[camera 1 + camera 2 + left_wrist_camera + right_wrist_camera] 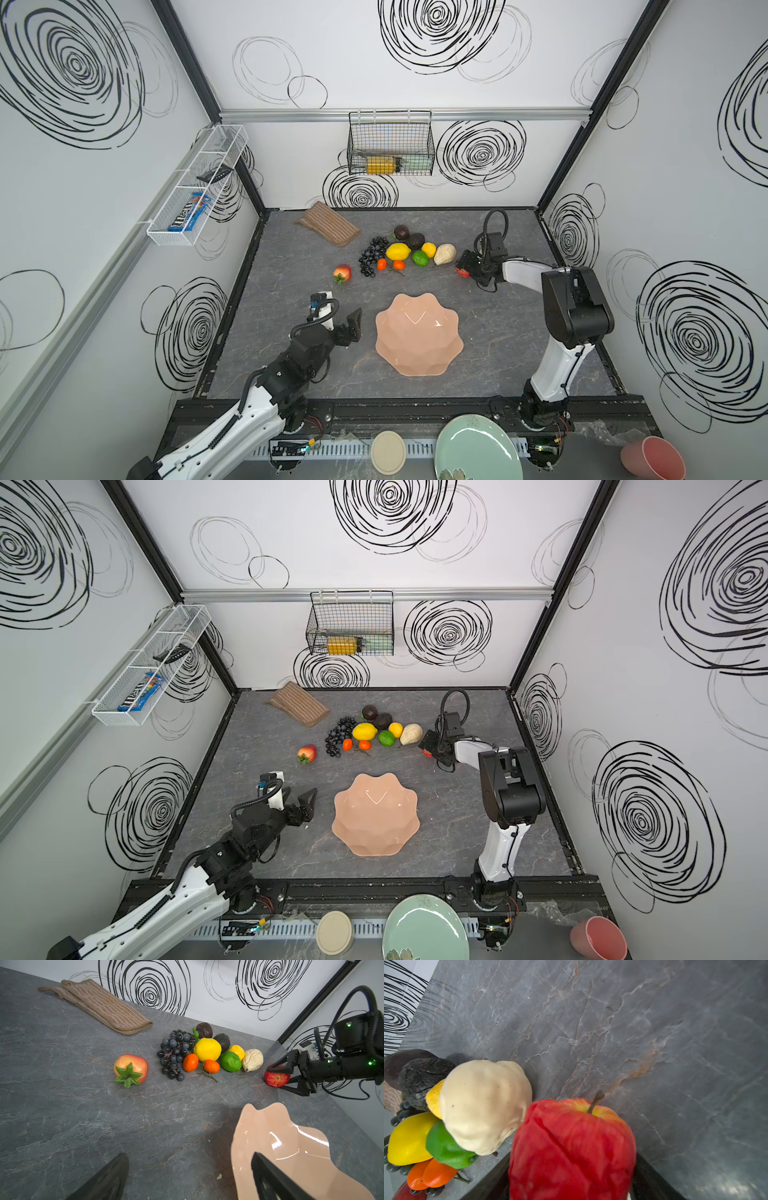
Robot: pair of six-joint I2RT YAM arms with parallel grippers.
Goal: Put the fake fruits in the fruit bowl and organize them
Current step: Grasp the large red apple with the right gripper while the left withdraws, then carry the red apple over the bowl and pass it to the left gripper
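Note:
The peach-pink scalloped fruit bowl stands empty in the middle of the table. Behind it lie the fake fruits: dark grapes, a lemon, a lime, a beige fruit, two avocados, two tangerines, and a red-yellow fruit with green leaves off to the left. My right gripper is closing its jaws around a red apple resting on the table. My left gripper hangs open and empty left of the bowl.
A brown striped cloth lies at the back left. A black wire basket hangs on the back wall and a white wire shelf on the left wall. In front of the table sit a mint plate, a beige lid and a coral cup.

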